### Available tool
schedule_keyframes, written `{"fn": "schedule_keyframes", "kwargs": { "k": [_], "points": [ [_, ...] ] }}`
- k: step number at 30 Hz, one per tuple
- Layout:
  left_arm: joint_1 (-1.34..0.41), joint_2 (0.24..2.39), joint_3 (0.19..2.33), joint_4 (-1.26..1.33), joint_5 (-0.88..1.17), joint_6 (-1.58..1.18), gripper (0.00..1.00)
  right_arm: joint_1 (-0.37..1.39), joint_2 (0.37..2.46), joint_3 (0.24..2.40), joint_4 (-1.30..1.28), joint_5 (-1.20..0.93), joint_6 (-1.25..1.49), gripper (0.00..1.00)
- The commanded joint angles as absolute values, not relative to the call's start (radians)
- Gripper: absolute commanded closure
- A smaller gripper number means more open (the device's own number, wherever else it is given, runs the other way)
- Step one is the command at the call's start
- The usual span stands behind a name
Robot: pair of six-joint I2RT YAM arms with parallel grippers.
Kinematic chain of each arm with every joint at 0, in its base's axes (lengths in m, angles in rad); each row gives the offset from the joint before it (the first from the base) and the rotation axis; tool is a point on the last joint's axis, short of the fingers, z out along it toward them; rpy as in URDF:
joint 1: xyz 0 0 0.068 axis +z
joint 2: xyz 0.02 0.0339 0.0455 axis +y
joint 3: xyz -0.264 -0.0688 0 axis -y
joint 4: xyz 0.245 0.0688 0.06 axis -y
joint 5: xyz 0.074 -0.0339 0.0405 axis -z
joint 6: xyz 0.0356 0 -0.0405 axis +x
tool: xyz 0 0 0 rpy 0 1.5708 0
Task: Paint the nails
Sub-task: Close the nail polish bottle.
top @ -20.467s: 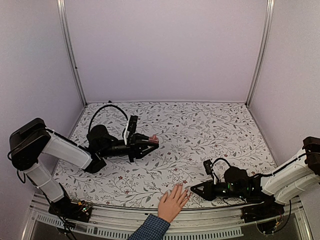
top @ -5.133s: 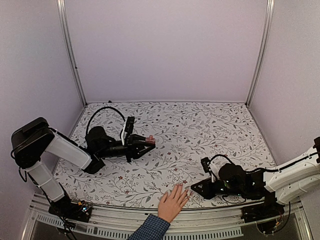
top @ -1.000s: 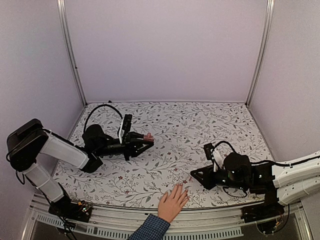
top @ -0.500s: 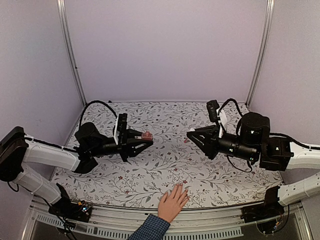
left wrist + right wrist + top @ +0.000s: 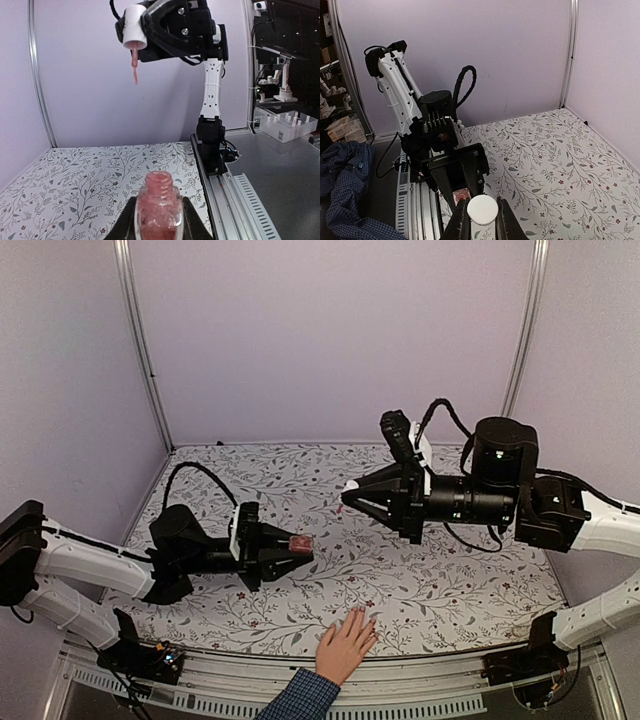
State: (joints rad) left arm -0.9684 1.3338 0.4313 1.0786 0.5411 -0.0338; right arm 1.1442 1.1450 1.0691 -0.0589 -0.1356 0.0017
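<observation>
several tiny nails [image 5: 358, 613] tipping flat light-skinned hand [image 5: 343, 646], colour unclear.

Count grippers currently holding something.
2. Left gripper clamps the open pink glass polish bottle low at left-centre; right gripper holds the white cylindrical brush cap raised at centre-right.

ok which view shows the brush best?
Left wrist: the brush hangs side-on in full length under its white cap. Top external shows only a tiny pink tip. Right wrist sees just the cap's top, which hides the brush.
</observation>
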Motion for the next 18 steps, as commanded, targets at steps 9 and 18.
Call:
{"fn": "schedule_keyframes", "kwargs": {
  "k": [9, 18],
  "points": [
    [-1.042, 1.377, 0.407, 1.225, 0.493, 0.002, 1.0, 1.165, 1.267, 1.158, -0.1, -0.396, -0.107, 1.0],
    [-1.064, 1.401, 0.424, 1.206, 0.492, 0.025, 1.0, 1.173, 1.291, 1.157, -0.07, -0.403, -0.108, 1.0]
  ]
}}
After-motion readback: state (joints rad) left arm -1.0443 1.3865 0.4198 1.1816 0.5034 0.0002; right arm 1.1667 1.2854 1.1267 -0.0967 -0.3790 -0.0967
